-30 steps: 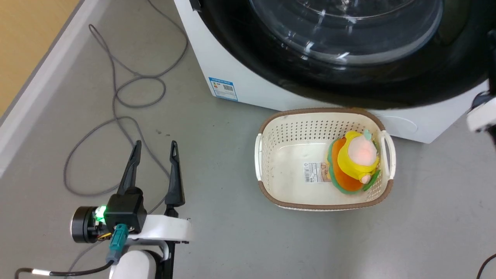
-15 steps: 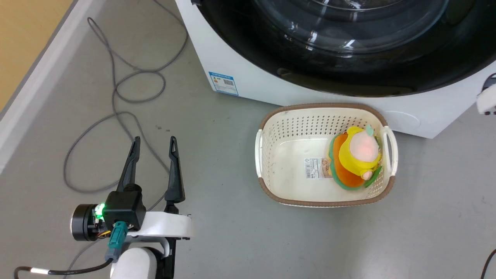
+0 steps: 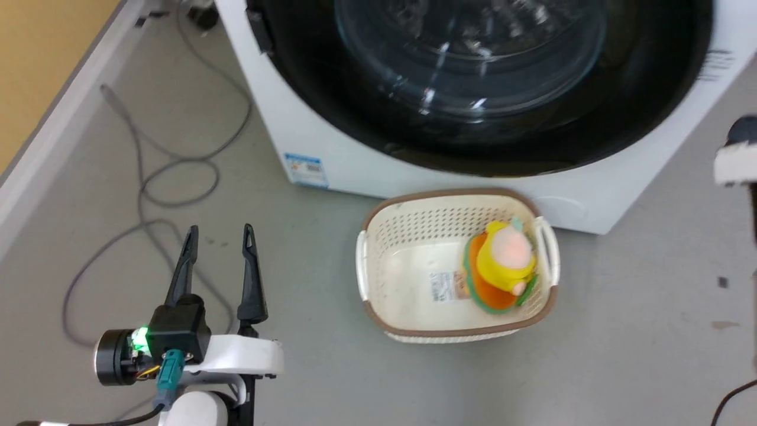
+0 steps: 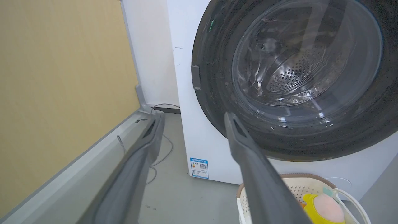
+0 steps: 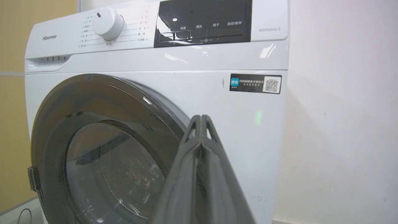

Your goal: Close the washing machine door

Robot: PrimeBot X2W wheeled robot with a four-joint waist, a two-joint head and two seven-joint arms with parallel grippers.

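The white washing machine (image 3: 266,112) stands at the top of the head view, its blue-and-white sticker (image 3: 306,170) low on the front. The washing machine door (image 3: 639,100), black-rimmed with a glass bowl, lies against the machine's front. In the left wrist view the door (image 4: 214,93) looks flush with the machine (image 4: 186,124), and the steel drum shows through the glass. My left gripper (image 3: 219,231) hovers open and empty over the floor, left of the machine. My right gripper (image 5: 201,119) is shut on nothing, pointing at the door's (image 5: 56,130) right edge.
A cream perforated basket (image 3: 378,248) with a yellow and orange plush toy (image 3: 505,266) sits on the floor just before the machine. A grey cable (image 3: 148,177) loops across the floor at the left, near the baseboard (image 3: 47,148). My right arm's pale part (image 3: 735,163) shows at the right edge.
The door has swung in a little to lie against the machine's front. The head camera has shifted, so the whole picture moved. My left gripper stays open and still.
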